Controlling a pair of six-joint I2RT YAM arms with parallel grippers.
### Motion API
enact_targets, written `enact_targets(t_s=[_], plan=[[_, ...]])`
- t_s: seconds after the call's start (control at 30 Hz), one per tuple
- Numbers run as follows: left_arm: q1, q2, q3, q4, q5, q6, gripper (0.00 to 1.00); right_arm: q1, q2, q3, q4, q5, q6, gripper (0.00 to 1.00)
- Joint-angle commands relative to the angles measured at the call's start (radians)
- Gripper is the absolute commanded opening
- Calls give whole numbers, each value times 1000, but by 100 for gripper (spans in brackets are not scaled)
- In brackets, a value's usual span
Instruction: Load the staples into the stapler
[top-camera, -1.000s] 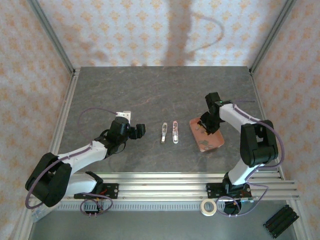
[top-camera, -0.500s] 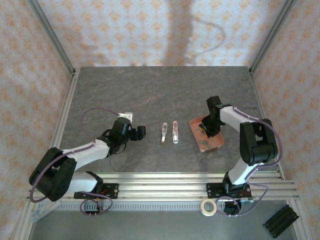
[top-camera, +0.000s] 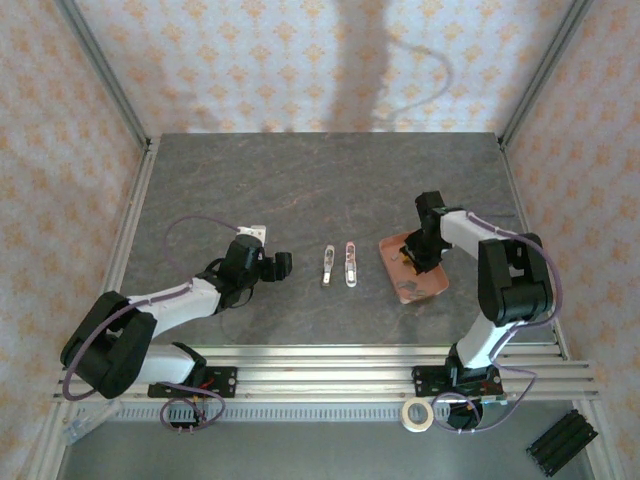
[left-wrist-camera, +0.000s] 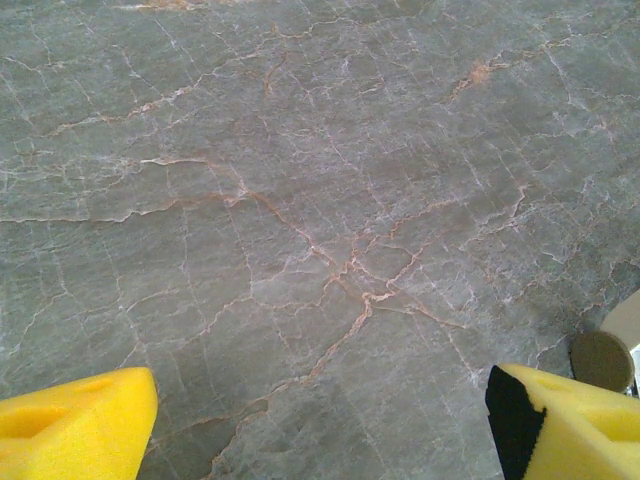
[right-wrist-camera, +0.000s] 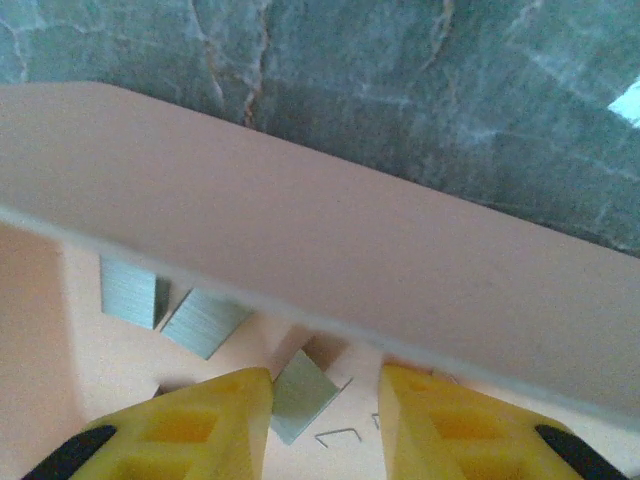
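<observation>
Staples (right-wrist-camera: 205, 322) partly behind blurred tray wall (right-wrist-camera: 300, 230)

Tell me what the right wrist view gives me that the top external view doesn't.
Right wrist: separate grey staples lying in the pink tray, one strip inside the open right end effector. Top external: the stapler mid-table, with the left end effector, open, to its left. Both: the tray and the marble table.

The right tool (right-wrist-camera: 325, 398) straddles a staple strip (right-wrist-camera: 298, 395) inside the pink tray (right-wrist-camera: 300, 240).
</observation>
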Motion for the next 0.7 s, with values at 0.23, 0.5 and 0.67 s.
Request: enact_targets(t_s=[0.23, 0.5, 0.67], plan=[[10, 12, 23, 29, -19, 16, 87, -8, 59, 24, -63, 27, -48, 31], [10, 29, 31, 35, -8, 18, 87, -7, -16, 24, -115, 46, -53, 36], [10, 34, 39, 36, -3, 17, 87, -8, -39, 32, -101, 21, -44, 38]])
